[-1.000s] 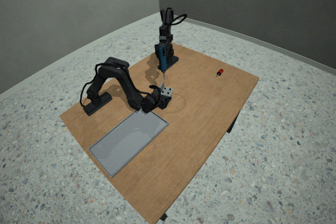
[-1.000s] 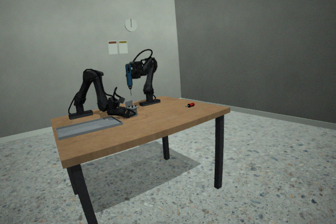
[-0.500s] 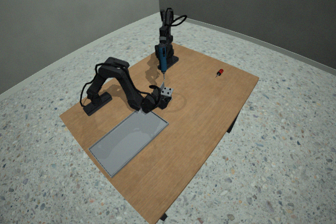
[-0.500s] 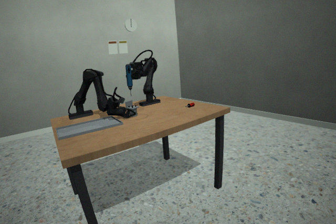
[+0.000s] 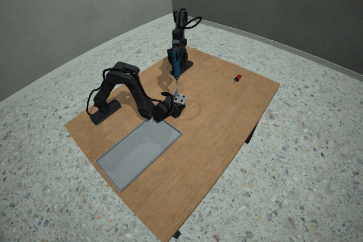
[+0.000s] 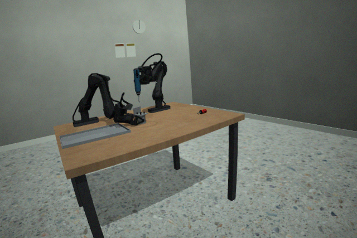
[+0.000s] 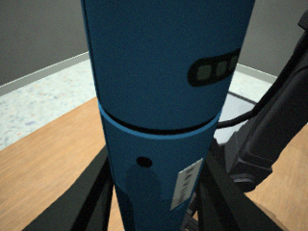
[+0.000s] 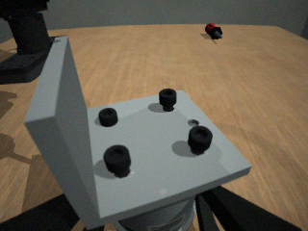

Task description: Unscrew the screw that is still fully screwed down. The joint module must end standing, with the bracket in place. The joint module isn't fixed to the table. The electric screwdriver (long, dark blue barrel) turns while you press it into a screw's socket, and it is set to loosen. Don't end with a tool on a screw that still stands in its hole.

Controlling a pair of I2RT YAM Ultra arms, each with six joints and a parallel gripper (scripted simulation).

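Observation:
The electric screwdriver [image 5: 176, 64] [image 6: 137, 84] [image 7: 161, 87] hangs upright, its bit pointing down, in my left gripper [image 7: 155, 152], which is shut on the blue barrel. The bit's tip is in the air above the bracket's upright wall, touching no screw. The grey L-shaped bracket [image 5: 179, 101] [image 8: 144, 140] lies on the standing joint module [image 8: 168, 217]. One screw [image 8: 108, 116], at the far corner beside the wall, sits flush. Three others, a near-left screw [image 8: 117, 160], a right screw [image 8: 199, 140] and a far screw [image 8: 167, 98], stand raised. My right gripper [image 6: 140, 119] is shut on the module below the bracket.
A grey tray [image 5: 136, 177] [image 6: 95, 137] lies beside my right arm. A small red screwdriver [image 5: 237, 77] [image 6: 202, 111] [image 8: 212, 31] lies far off on the wooden table [image 5: 222, 110]. The bracket's upright wall [image 8: 60, 130] rises beside the flush screw.

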